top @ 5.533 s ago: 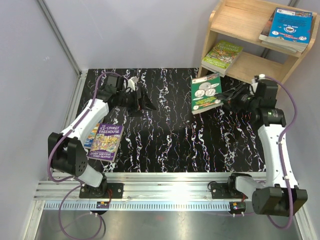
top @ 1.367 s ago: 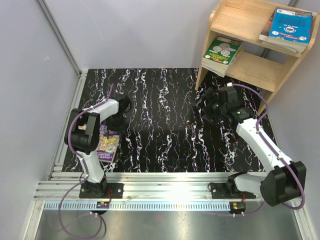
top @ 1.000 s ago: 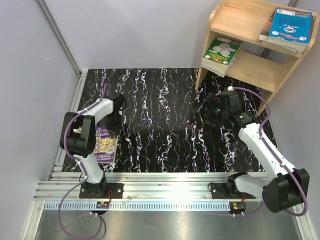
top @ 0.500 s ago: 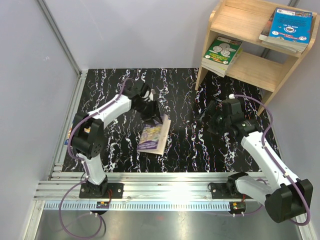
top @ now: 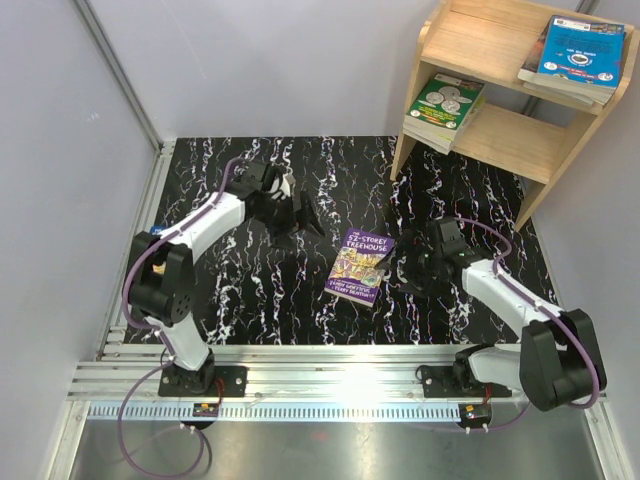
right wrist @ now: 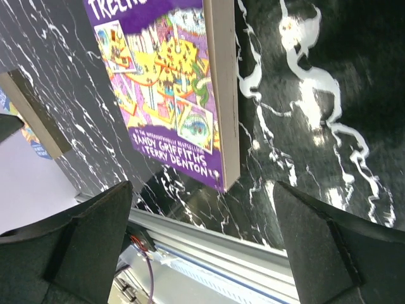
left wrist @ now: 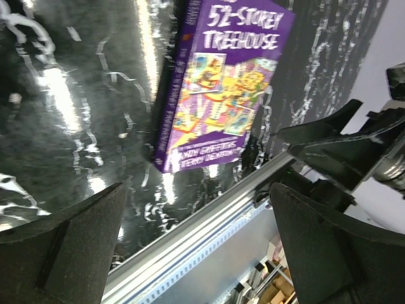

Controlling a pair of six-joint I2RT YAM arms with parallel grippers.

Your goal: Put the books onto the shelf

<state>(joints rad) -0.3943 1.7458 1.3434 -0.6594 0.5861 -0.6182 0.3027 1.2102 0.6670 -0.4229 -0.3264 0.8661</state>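
Observation:
A purple "52-Storey Treehouse" book (top: 362, 267) (left wrist: 228, 82) (right wrist: 164, 82) lies flat in the middle of the black marbled table. My left gripper (top: 308, 222) (left wrist: 196, 247) hangs open up and to the left of it, holding nothing. Just off the book's right edge, my right gripper (top: 403, 272) (right wrist: 202, 247) stands open and low, also with nothing in it. The wooden shelf (top: 500, 135) stands at the back right. A green book (top: 445, 103) lies on its lower tier and a blue book (top: 580, 50) on its top tier.
Another book (top: 150, 232) (right wrist: 28, 117) with a blue cover lies at the table's far left edge, mostly hidden by the left arm. Grey walls close off the left and back. An aluminium rail (top: 340, 365) runs along the near edge.
The left gripper carried the purple book from the left side to the table's middle, opened and let it go flat. The right arm swung down from the shelf to the book's right edge.

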